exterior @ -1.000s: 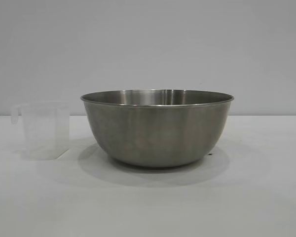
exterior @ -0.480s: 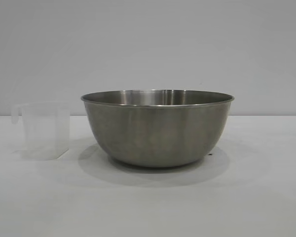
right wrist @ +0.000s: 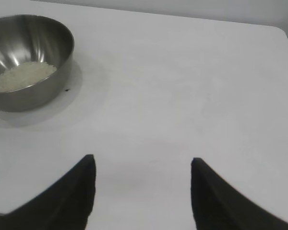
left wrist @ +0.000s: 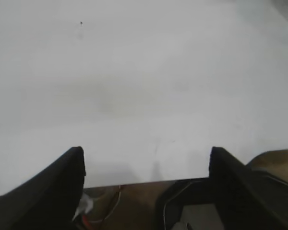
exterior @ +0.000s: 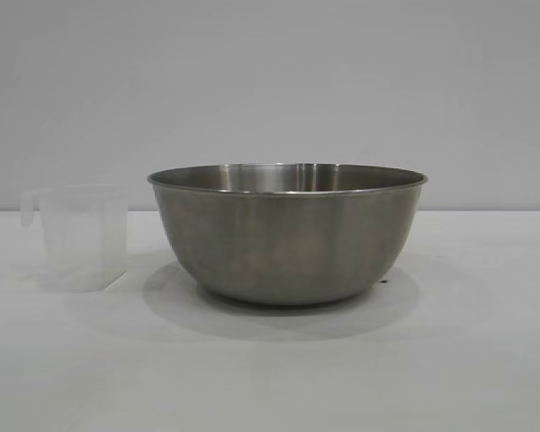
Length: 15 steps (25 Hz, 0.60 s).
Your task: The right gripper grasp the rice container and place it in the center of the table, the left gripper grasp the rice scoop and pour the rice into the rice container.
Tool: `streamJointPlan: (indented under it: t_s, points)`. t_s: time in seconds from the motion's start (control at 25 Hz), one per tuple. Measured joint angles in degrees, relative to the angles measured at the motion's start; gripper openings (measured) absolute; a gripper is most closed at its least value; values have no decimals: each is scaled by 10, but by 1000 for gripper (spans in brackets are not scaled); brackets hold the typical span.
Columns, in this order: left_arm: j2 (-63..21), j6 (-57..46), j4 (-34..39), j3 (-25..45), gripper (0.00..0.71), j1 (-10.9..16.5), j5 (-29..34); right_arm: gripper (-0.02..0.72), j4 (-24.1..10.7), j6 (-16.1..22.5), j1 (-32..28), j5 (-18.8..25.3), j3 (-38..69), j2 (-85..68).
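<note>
The rice container, a large steel bowl (exterior: 286, 234), stands on the white table (exterior: 450, 360) near the middle in the exterior view. It also shows in the right wrist view (right wrist: 48, 86), with white rice (right wrist: 21, 76) lying in its bottom. The rice scoop, a small translucent cup (exterior: 81, 237), stands upright on the table to the bowl's left, apart from it. My left gripper (left wrist: 146, 155) is open and empty over the table's edge. My right gripper (right wrist: 141, 165) is open and empty above bare table, well away from the bowl. Neither gripper shows in the exterior view.
A small dark speck (exterior: 383, 281) lies on the table beside the bowl. In the left wrist view the table's edge (left wrist: 144, 181) runs between the fingers, with brown floor and wires (left wrist: 110, 206) below it. A plain grey wall (exterior: 270, 81) stands behind.
</note>
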Motion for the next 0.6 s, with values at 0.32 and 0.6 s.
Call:
streamJointPlan:
  t_s: [0.32, 0.6]
  points:
    - [-96, 0, 0, 0, 477, 0, 5, 378, 0, 0, 0, 0, 0, 0]
    - [-154, 0, 0, 0, 477, 0, 11, 378, 0, 0, 0, 0, 0, 0]
